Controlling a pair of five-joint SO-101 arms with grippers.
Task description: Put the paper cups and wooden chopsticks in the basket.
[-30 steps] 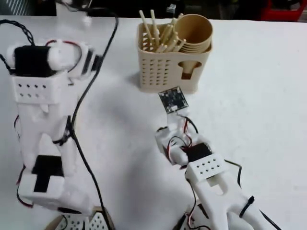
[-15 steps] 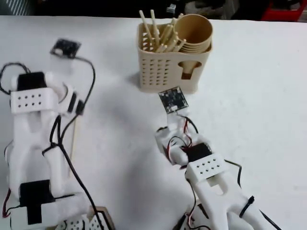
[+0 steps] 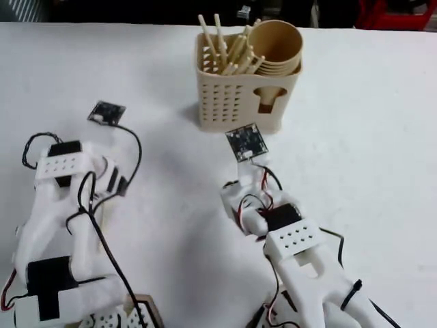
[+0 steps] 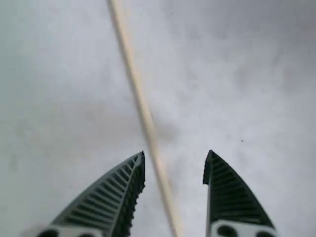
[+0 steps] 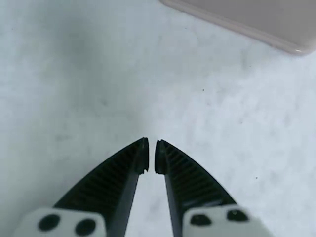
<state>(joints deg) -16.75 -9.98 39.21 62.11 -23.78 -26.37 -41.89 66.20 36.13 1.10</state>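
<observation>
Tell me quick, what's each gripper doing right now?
Left gripper: open, straddling a chopstick, not gripping it.
Right gripper: shut, holding nothing.

The left arm (image 3: 61, 198) draws back across the tabletop (image 3: 355, 102) toward its near edge and folds lower, bringing the left gripper (image 4: 176, 153), fingers (image 4: 118, 192) spread, down astride the loose chopstick (image 4: 143, 111).

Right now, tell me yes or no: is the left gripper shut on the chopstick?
No, the left gripper is open, its fingers apart with the chopstick lying on the table between them.
</observation>
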